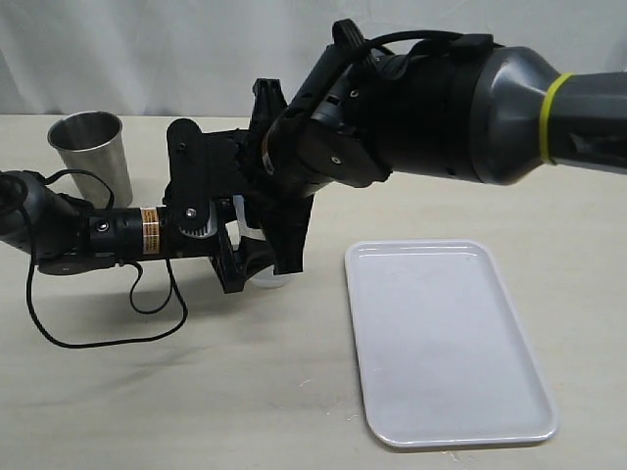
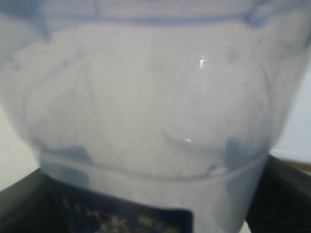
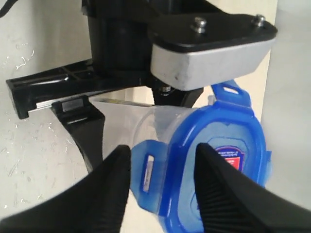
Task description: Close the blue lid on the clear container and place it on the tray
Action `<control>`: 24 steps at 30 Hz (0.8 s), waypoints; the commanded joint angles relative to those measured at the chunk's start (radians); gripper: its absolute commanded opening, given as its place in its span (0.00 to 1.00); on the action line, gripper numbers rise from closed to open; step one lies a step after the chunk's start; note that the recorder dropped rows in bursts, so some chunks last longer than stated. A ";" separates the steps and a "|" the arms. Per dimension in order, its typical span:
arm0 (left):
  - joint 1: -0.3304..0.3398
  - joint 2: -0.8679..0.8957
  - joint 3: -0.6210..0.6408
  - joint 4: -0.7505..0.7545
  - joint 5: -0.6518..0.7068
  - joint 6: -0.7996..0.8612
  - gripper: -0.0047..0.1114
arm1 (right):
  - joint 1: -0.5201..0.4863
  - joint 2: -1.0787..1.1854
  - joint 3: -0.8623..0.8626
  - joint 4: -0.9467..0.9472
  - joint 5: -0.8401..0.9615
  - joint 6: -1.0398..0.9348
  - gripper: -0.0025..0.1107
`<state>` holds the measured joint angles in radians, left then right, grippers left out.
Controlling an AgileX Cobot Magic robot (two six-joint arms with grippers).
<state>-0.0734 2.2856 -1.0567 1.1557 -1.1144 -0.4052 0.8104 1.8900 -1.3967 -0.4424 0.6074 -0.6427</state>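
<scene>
beige table (image 1: 245, 392) before a white curtain (image 1: 147, 49). a steel cup (image 1: 90, 147) stands at the far left corner. left of centre, the left gripper (image 1: 250, 259) clamps the clear container (image 3: 141, 121), blue lid (image 3: 214, 145) at its mouth. the right gripper (image 3: 163, 150) is spread over the lid. the tray (image 1: 446, 338) lies by the near right edge.

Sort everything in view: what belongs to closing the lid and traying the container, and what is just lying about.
Belongs to the job: the blue lid, the clear container, the tray.
Just lying about: the steel cup.
</scene>
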 commanded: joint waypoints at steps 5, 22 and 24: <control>-0.011 -0.024 0.004 0.112 -0.107 0.035 0.04 | -0.029 0.013 0.053 0.015 0.144 0.023 0.38; -0.011 -0.024 0.004 0.106 -0.107 0.035 0.04 | -0.029 -0.058 0.053 0.158 0.111 -0.023 0.45; -0.011 -0.024 0.004 0.098 -0.107 0.035 0.04 | -0.029 -0.065 0.053 0.158 0.103 -0.023 0.48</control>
<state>-0.0726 2.2779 -1.0567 1.2123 -1.1371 -0.3790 0.7914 1.8044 -1.3683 -0.3263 0.6816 -0.6552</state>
